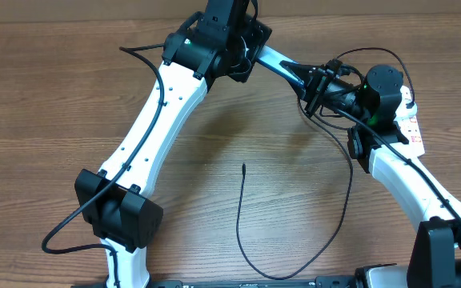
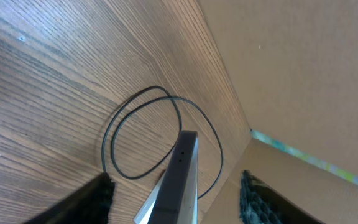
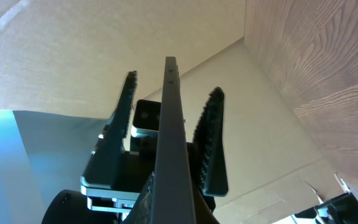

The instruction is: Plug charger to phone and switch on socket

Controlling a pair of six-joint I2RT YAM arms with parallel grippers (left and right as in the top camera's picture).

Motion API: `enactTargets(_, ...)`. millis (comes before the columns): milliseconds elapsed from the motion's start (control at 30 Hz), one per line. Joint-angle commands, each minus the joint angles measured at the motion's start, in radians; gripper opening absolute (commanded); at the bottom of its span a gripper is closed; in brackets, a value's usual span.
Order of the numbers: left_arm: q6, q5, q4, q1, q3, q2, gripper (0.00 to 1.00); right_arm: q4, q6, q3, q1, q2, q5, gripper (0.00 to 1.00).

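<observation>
Wood-grain table (image 1: pixel 62 104) filling the overhead frame, cardboard wall (image 1: pixel 54 10) along the top edge. Left arm (image 1: pixel 154 120) and right arm (image 1: pixel 406 180) both reaching to upper centre, wrists converging there. Socket (image 1: pixel 411 126) at the right edge, mostly masked by the right arm; switch position unreadable. Phone (image 1: pixel 282 64) off the table at upper centre, bridging the two wrists, lit face showing as a blue strip; edge-on in both wrist views. Left gripper (image 2: pixel 176 183) spread, fingers (image 2: pixel 101 193) in the lower corners of its view with bare gaps either side of the phone edge: flanking, not clamping. Right gripper (image 1: pixel 317 84) at the phone's lower-right end; closed and carrying the phone, since nothing else supports it. Likely raised to present the port end. Charger (image 1: pixel 241 210) lying loose in a U across lower centre, connector tip (image 1: pixel 243 166) free at mid-frame, well apart from the phone. Plugging and switching not yet done.
</observation>
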Motion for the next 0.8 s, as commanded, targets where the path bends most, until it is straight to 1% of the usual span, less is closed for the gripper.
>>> enactTargets(0,-0.007,-0.025,0.005,-0.008,0.015,0.013,0.56,0.019,0.138,0.025,0.005,-0.010,0.007,0.04)
enactTargets(67,-0.007,-0.031,0.004,-0.008,0.015,0.013,0.52,0.019,0.138,0.025,0.005,-0.010,0.006,0.04)
enactTargets(233,-0.007,-0.032,0.004,-0.008,0.015,0.013,0.34,0.019,0.138,0.025,0.005,-0.010,0.006,0.04)
enactTargets(400,-0.007,-0.032,0.004,-0.008,0.015,0.013,0.20,0.019,0.138,0.025,0.005,-0.010,0.006,0.04)
enactTargets(767,-0.007,-0.032,0.004,-0.008,0.015,0.013,0.09,0.020,0.138,0.025,0.005,-0.010,0.007,0.04)
